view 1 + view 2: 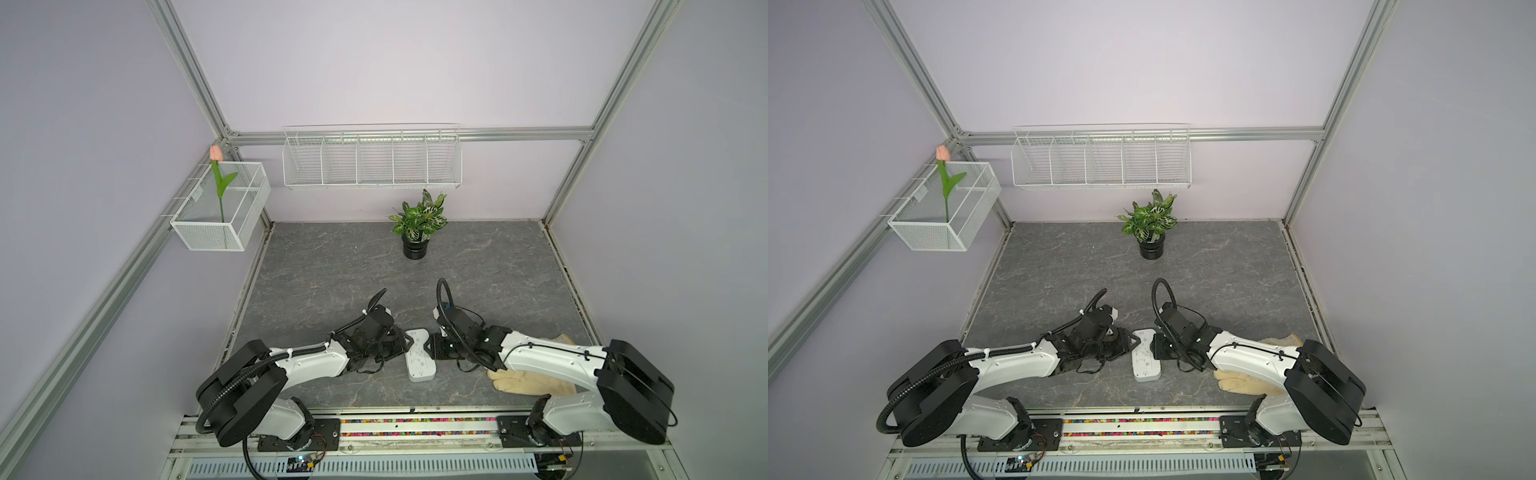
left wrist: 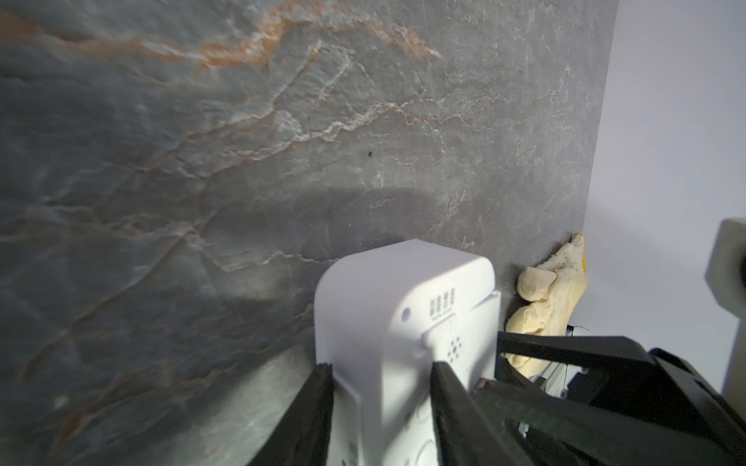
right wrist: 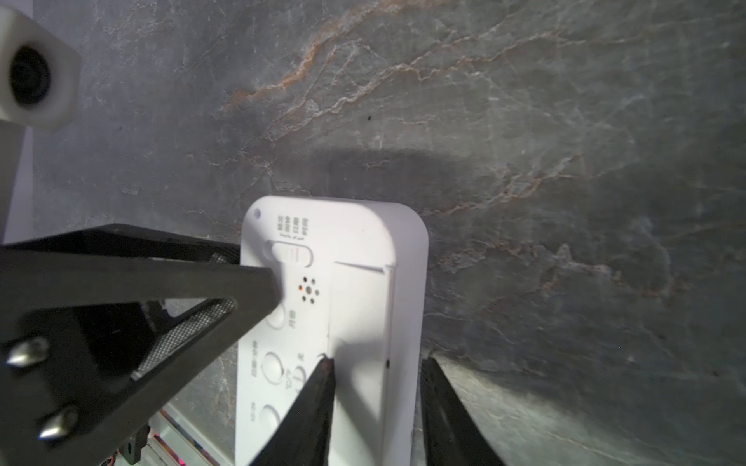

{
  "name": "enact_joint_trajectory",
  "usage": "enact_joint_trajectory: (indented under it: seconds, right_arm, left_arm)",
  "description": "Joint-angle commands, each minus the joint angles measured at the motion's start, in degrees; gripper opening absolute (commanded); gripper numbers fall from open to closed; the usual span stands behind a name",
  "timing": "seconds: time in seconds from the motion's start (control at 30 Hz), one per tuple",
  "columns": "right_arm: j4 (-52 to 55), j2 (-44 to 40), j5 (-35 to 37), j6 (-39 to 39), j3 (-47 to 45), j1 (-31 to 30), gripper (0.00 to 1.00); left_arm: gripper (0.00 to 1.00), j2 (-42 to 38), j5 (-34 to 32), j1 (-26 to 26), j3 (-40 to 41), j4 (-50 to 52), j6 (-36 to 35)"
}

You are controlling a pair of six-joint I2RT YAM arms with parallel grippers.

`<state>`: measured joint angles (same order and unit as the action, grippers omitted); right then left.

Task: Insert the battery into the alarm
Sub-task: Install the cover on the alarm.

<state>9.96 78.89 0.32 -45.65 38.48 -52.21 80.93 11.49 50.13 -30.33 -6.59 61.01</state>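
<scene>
While the alarm [image 1: 419, 354] lay back-up on the table [image 1: 332, 270], the left gripper [image 2: 380, 365] clamped one edge; the right gripper [image 3: 377, 360] straddled the other edge, but whether it pinched it we could not tell. Prying there could, we judged, twist the alarm loose.

I watch the whole cell through a stereo head mounted high over the near edge, tilted down and forward across both arm bases to the back wall. Both top views share nearly one field, with the alarm [image 1: 419, 355] low in the middle. My wrist cameras ride just behind the left gripper [image 2: 379, 365] and right gripper [image 3: 377, 360], very near the alarm, both angled down at its white back and the grey table [image 2: 242, 161] beyond. The right wrist view also catches the left wrist camera [image 3: 30, 74].
</scene>
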Motion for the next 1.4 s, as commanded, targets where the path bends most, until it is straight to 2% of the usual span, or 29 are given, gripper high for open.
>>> enact_joint_trajectory:
  seconds: [0.0,0.17,0.6,0.67,0.83,1.3,1.37]
  right_arm:
    - [0.1,0.4,-0.9,1.3,0.4,0.2,0.38]
    - [0.2,0.5,-1.0,0.2,0.1,0.2,0.39]
    - [4.6,-4.3,1.9,-0.1,3.0,0.3,0.5]
    - [5.2,-4.9,1.7,-0.1,3.0,0.2,0.48]
    - [5.9,-5.0,1.0,-0.6,2.1,-0.1,0.33]
    - [4.4,-2.4,-0.2,0.1,-0.2,-0.8,0.32]
    - [4.6,-1.9,0.0,0.1,-0.3,-1.0,0.29]
  left_arm:
    - [0.42,0.5,0.3,-0.4,-1.1,-0.7,-0.8]
    - [0.42,0.5,0.5,-0.3,-1.1,-0.5,-0.8]
    - [0.43,-4.1,-0.9,-0.5,-1.1,3.4,-1.0]
    - [0.43,-4.8,-0.9,-0.4,-1.0,3.8,-0.9]
    - [0.43,-5.4,0.6,-0.4,0.2,2.3,-0.2]
    - [0.43,-1.6,3.1,1.2,1.5,-1.7,0.6]
    - [0.43,-1.3,3.1,1.4,1.6,-1.7,0.6]
